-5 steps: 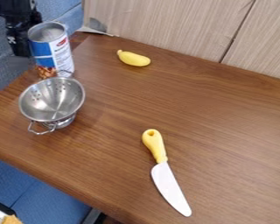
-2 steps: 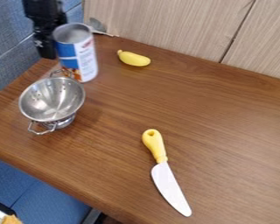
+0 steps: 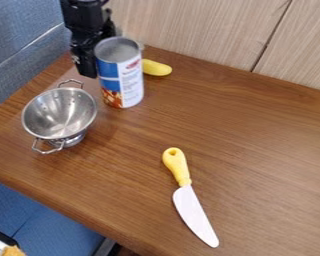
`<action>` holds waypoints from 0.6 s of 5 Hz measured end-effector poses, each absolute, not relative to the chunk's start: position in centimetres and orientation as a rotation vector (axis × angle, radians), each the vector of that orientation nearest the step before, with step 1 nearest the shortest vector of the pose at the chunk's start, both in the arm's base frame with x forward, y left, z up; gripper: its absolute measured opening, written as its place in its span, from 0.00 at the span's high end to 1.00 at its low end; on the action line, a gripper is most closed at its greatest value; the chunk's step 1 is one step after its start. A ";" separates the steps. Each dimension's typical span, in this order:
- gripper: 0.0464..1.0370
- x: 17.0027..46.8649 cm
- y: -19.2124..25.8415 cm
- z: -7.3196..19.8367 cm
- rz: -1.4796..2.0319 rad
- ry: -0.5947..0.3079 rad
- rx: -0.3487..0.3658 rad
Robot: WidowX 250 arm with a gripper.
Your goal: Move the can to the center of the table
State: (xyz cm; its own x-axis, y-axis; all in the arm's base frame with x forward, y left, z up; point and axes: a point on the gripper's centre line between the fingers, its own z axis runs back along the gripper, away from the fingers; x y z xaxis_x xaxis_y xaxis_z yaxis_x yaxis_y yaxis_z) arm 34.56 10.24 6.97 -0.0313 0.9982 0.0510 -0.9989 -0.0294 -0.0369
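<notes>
From the end effector (image 3: 89, 68) outward: the can (image 3: 120, 75) stands upright just beside it, on the side facing mid-bench — whether it is pinched I cannot tell. The bench (image 3: 223, 135) center lies beyond the can, rightward and nearer the camera — the coming move likely follows that line.

The black end effector (image 3: 89, 62) is holding the tall can (image 3: 121, 75) upright over the far left part of the brown bench (image 3: 256, 145). A yellow banana (image 3: 158, 68) is peeking out from behind the can. A shiny strainer (image 3: 59, 115) is sitting near the can, and a knife (image 3: 193, 210) with a yellow handle is lying closer to the front.
</notes>
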 end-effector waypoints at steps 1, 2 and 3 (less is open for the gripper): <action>0.04 34.0 7.3 6.8 1.504 -0.043 -0.010; 0.04 33.6 5.2 6.7 1.432 -0.021 -0.030; 0.04 32.8 3.4 6.7 1.370 -0.003 -0.043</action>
State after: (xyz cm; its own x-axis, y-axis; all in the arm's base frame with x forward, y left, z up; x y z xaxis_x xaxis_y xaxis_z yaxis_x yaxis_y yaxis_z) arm 32.85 3.38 6.74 0.1992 0.9797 -0.0232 -0.9796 0.1984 -0.0322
